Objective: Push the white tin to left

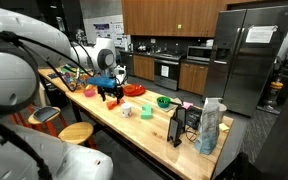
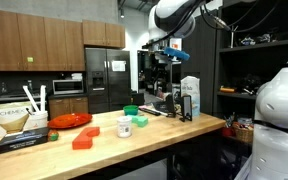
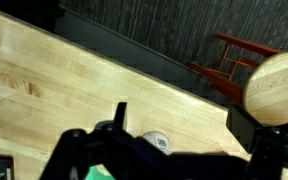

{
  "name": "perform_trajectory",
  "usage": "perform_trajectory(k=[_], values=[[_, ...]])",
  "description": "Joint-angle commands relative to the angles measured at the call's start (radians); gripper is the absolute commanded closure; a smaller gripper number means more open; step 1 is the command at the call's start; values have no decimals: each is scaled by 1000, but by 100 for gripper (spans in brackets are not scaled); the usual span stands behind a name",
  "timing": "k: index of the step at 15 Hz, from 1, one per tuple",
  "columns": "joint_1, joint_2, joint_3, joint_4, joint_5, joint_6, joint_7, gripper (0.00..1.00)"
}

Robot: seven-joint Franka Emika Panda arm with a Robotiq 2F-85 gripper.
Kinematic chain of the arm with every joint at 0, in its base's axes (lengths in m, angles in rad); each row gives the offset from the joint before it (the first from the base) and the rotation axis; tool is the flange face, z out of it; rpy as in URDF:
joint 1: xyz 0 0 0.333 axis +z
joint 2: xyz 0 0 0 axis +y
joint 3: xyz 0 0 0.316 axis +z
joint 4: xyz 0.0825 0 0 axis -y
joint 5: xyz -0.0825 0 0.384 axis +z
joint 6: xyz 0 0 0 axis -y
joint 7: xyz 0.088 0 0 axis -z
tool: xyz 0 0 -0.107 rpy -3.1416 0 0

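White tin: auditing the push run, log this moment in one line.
gripper open, raised beside tin | white tin upright on counter | contact: none seen | push: not begun

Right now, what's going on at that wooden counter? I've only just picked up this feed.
The Franka arm's Robotiq gripper hangs well above the long wooden countertop, jaws apart and holding nothing. The small white cylindrical tin stands on the counter close by, with a pale green block and a green bowl beyond it. The wrist view shows a small round pale top low between the fingers, probably the tin. They do not touch.
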Motion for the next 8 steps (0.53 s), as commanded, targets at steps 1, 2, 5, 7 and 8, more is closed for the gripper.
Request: perform_trajectory(k=[1,2,5,7,8], values=[[1,1,-1,2,-1,-2,1,0],[1,1,-1,2,-1,-2,1,0],[1,1,-1,2,-1,-2,1,0],[2,3,3,4,-7,0,-3,0],[3,2,3,2,-12,3,-13,0]])
